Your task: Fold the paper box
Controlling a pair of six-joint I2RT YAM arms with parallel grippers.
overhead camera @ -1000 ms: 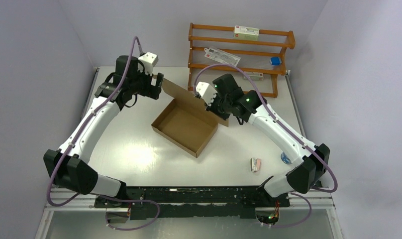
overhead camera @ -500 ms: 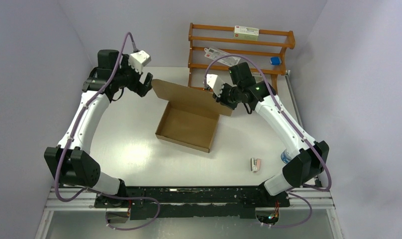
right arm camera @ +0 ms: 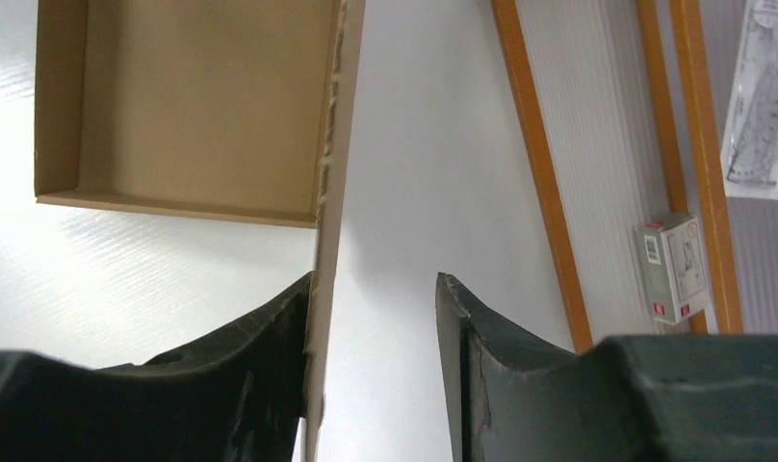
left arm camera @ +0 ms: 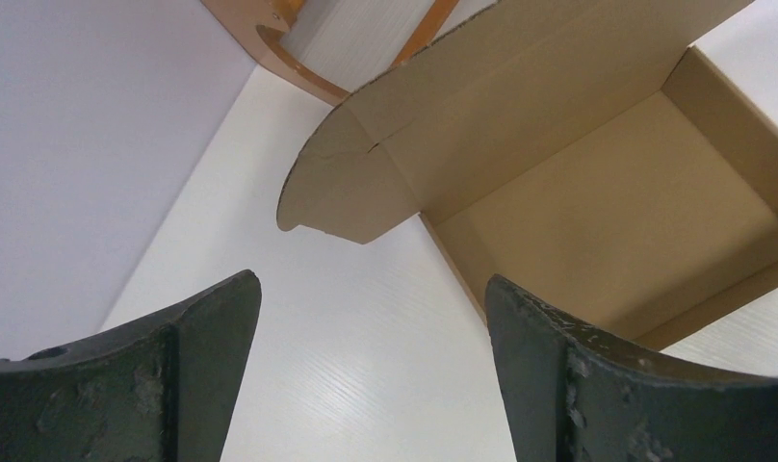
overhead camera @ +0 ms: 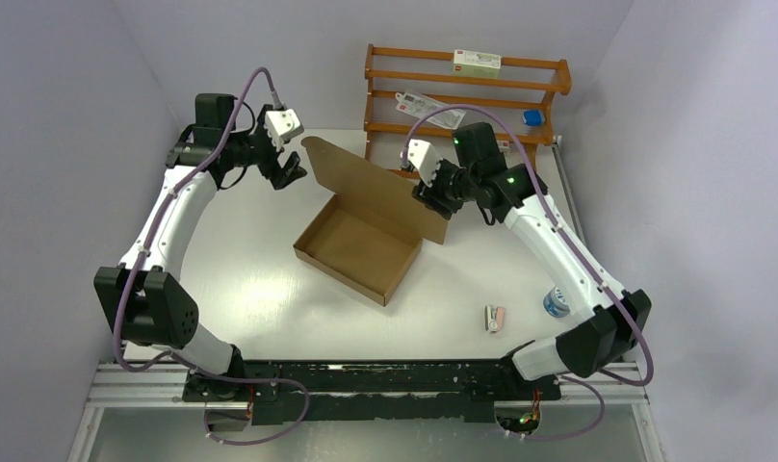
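The paper box (overhead camera: 356,252), a shallow brown cardboard tray, lies mid-table with its lid flap (overhead camera: 376,188) standing up along the far side. My left gripper (overhead camera: 291,173) hovers open just left of the lid's rounded corner tab (left arm camera: 337,192), touching nothing. In the left wrist view only white table lies between the left gripper's (left arm camera: 373,281) fingers, with the tray (left arm camera: 597,202) ahead to the right. My right gripper (overhead camera: 427,192) is at the lid's right end. Its jaws (right arm camera: 376,279) stand apart around the lid edge (right arm camera: 332,192), which rests against one finger with a gap to the other.
A wooden rack (overhead camera: 462,144) stands at the back with a white-green carton (overhead camera: 476,64) on top, a packet (overhead camera: 428,108) and a blue item (overhead camera: 532,117). On the near right of the table lie a small pink-white item (overhead camera: 495,318) and a blue-white object (overhead camera: 557,303).
My right gripper's jaws, pinched on the lid a second ago, have parted. The box swung round and back on the table. My left gripper drew slightly away from the lid corner.
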